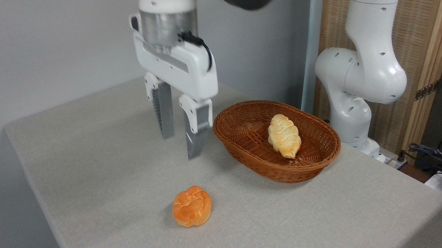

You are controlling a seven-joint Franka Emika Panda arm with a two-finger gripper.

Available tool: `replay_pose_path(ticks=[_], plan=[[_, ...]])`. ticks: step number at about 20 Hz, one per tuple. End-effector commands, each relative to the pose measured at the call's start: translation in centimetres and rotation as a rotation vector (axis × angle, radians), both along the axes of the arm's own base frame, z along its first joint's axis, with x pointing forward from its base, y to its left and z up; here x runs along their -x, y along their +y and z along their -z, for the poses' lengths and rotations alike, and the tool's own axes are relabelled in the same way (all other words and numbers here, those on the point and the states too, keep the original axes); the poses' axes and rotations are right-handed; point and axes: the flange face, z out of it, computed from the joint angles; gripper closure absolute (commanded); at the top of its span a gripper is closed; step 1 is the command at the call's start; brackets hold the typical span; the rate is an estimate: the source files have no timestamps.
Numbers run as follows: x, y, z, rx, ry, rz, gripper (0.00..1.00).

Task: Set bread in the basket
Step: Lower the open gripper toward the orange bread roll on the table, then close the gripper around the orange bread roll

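The gripper hangs above the table with its two fingers pointing downward and tilted slightly, the jaws standing fully open with nothing between them. The bread – a small round knotted bun with an orange-golden top – lies on the table below the gripper and toward the camera, clear of both fingertips and well apart from them. The bun is nearly round, so it has no marked long axis; its knotted top faces upward, and a slight widening seems to run left to right, though this is hard to confirm from this angle. The basket – an oval woven wicker basket, reddish-brown – sits to the right of the gripper, its near-left rim just beside the right finger in the picture; whether the two are truly close in depth cannot be told. The long axis of the basket runs from upper left to lower right. Inside the basket lies a pale braided loaf, its long axis running roughly front to back, one end leaning toward the near wall. The bun and the basket are apart, with bare tabletop between them.
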Motion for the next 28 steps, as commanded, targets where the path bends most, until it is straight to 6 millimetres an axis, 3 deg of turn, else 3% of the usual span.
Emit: replay_pose_path(ticks=[1,3,7,15,16,17,18,19,28], plan=[[1.3,0.9,3.8,-0.042,-0.016,0.020,0.00],[1.6,0.7,6.7,-0.043,-0.018,0.026,0.00],[1.2,0.4,10.6,-0.042,-0.047,0.034,0.00],[0.0,-0.6,14.9,-0.039,-0.078,0.053,0.02],[0.0,-0.7,14.9,-0.039,-0.083,0.055,0.17],[-0.2,-0.6,14.7,-0.039,-0.095,0.055,0.41],[-0.3,-0.6,14.6,-0.040,-0.105,0.057,0.57],[-0.3,-0.6,14.6,-0.039,-0.107,0.057,0.65],[-0.2,-0.6,14.8,-0.040,-0.101,0.058,0.65]])
